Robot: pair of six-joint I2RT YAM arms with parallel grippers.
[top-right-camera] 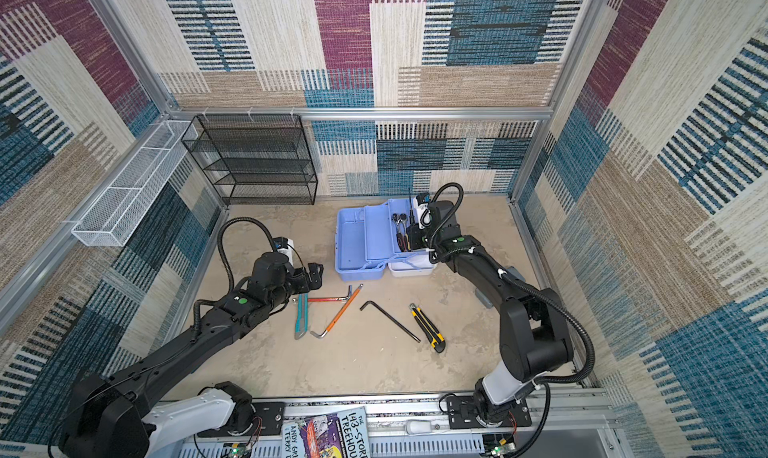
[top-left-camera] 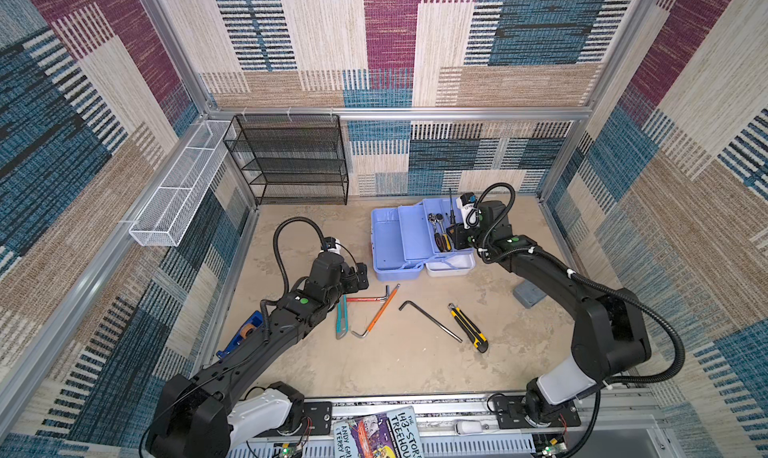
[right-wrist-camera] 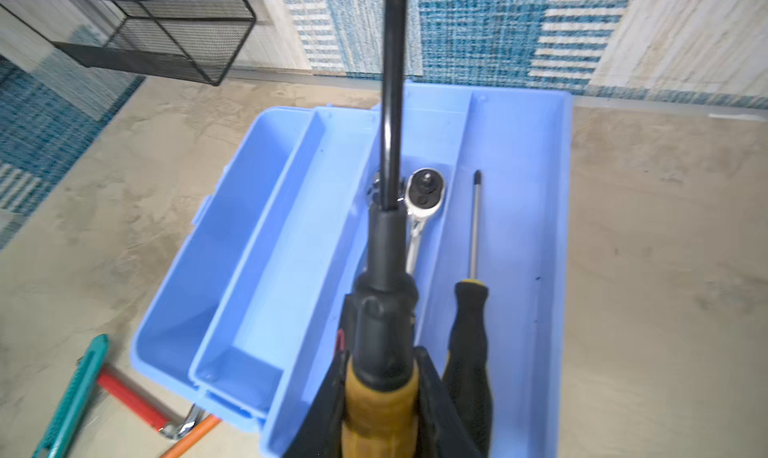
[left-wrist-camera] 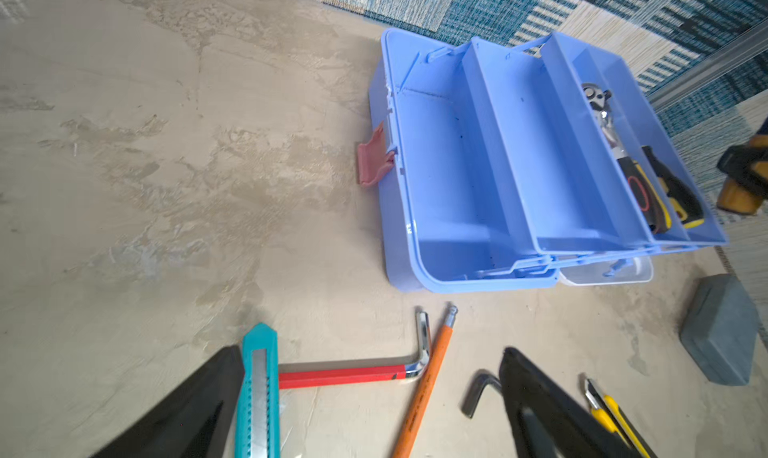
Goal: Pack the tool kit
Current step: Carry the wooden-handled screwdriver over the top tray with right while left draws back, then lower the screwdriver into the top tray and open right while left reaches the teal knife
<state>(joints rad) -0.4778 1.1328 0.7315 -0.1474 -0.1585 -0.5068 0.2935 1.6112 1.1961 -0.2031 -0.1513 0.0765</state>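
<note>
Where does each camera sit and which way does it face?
Top views: high at the front, facing down toward the back wall; left arm and right arm show.
Left wrist: on the left arm, facing the open toolbox; open left gripper shows.
Right wrist: on the right arm, looking into the toolbox; right gripper holding a screwdriver shows.
Shared: both wrist views show the teal utility knife.

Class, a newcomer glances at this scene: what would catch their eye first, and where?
The open light-blue toolbox stands at the back of the table, trays fanned out. The right gripper holds a yellow-and-black screwdriver over its tray. Loose in front lie a black hex key and, beside the open left gripper, a teal utility knife.
</note>
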